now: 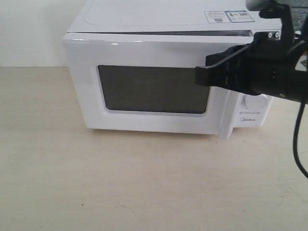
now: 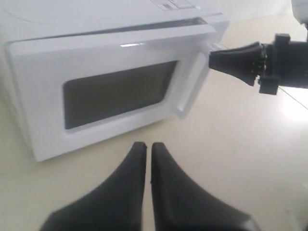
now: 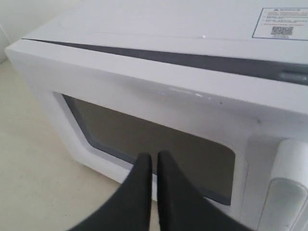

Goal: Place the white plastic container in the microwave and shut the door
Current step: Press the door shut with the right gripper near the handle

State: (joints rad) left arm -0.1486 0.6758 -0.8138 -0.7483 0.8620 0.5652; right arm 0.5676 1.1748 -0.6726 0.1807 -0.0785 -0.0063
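1 microwave (image 1: 144, 14); 1 door (image 1: 154, 89); 1 left gripper (image 2: 147, 145); 1 right gripper (image 3: 154, 156).

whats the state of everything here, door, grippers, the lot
microwave: upright on the table
door: nearly closed, with a thin dark gap along its top edge
right gripper: shut, empty, in front of the door by the handle
left gripper: shut, empty, over the table
white plastic container: not visible, window too dark to see inside
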